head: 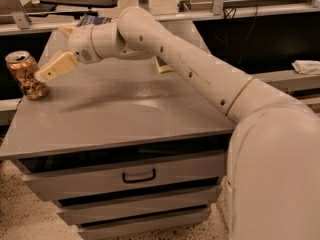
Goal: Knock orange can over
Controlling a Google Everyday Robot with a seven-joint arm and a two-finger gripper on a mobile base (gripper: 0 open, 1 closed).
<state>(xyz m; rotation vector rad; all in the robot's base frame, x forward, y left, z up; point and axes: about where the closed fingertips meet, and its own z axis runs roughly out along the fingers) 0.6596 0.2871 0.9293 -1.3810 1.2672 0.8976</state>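
The orange can point(27, 75) stands near the left edge of the grey cabinet top point(125, 109), leaning a little to the left. It is orange-gold with dark lettering and a silver top. My gripper point(44, 73) reaches in from the right, and its cream tip is right against the can's right side at mid height. My arm point(190, 69) stretches across the cabinet top from the lower right.
A dark blue snack bag point(92, 20) lies at the back of the top, mostly hidden by my arm. A green and yellow sponge point(161, 65) peeks out behind the arm. The cabinet has drawers point(139, 175) in front. Shelving stands behind.
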